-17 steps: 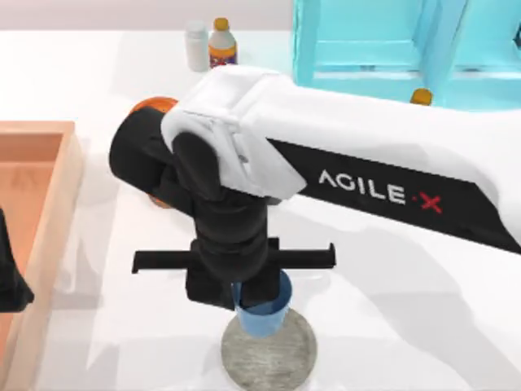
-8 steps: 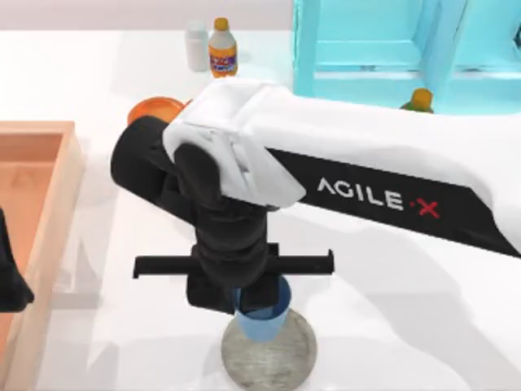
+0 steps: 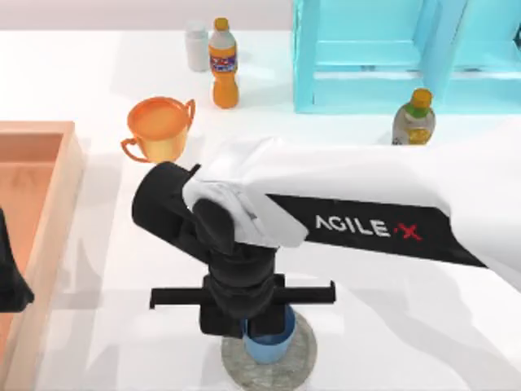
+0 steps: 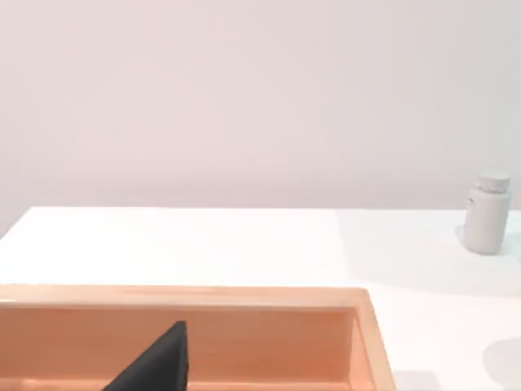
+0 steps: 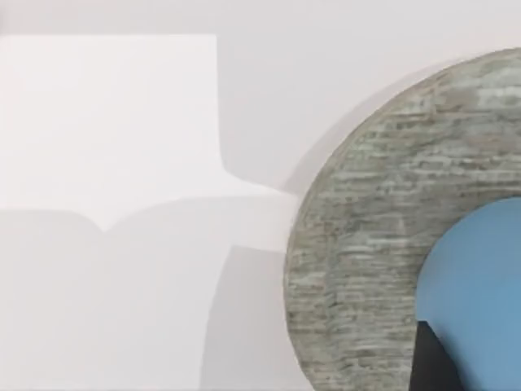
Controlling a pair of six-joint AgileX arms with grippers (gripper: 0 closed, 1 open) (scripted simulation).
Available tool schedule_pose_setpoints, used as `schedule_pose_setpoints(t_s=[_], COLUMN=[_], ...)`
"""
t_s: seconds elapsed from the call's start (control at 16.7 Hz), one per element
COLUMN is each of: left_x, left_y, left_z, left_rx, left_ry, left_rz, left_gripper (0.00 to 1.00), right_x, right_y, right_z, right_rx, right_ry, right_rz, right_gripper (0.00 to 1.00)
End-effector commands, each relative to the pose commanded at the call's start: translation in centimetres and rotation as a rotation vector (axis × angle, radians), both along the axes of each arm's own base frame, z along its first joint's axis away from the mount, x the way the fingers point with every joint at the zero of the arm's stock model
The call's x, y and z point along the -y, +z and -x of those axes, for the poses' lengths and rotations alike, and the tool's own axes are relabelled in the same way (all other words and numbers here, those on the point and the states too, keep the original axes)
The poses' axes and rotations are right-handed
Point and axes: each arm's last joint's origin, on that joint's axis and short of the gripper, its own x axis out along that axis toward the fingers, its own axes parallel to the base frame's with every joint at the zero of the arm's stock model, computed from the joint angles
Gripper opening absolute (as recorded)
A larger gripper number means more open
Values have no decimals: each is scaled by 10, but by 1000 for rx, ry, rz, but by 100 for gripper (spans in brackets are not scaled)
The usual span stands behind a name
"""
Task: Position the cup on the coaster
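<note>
The light-blue cup [image 3: 269, 349] stands upright over the middle of the grey mottled coaster [image 3: 303, 360] near the table's front edge. My right gripper [image 3: 264, 327] comes straight down on the cup and is shut on it; its wrist hides the cup's rim. In the right wrist view the cup [image 5: 480, 277] sits inside the coaster [image 5: 358, 244] rim, with one dark fingertip [image 5: 427, 362] against the cup wall. I cannot tell whether the cup's base touches the coaster. My left gripper [image 3: 10, 281] is parked at the left edge, over the wooden tray.
An orange two-handled trophy cup [image 3: 160, 129] stands back left of the coaster. An orange bottle [image 3: 223, 63] and a white bottle [image 3: 195, 45] stand at the back, beside a cyan shelf [image 3: 366, 49]. A yellow-orange-capped bottle [image 3: 413, 120] is back right. A wooden tray [image 3: 32, 204] lines the left side.
My right arm has come down and toward the front edge with the cup, bringing it lower over the coaster. The trophy cup and bottles are now uncovered. The left arm has not moved.
</note>
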Motion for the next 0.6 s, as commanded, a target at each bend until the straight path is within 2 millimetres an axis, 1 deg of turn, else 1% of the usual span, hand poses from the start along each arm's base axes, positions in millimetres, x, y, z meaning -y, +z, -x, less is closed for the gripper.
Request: schedule_pose_setpoints(t_s=[0.12, 0.6], left_x=[0, 0], left_y=[0, 0], left_z=[0, 0], left_rx=[0, 0], left_ry=[0, 0], left_rz=[0, 0], left_gripper=[100, 100], right_x=[0, 0], right_y=[0, 0], right_z=[0, 0], right_rx=[0, 0], right_ry=[0, 0], right_rz=[0, 0], right_gripper=[0, 60])
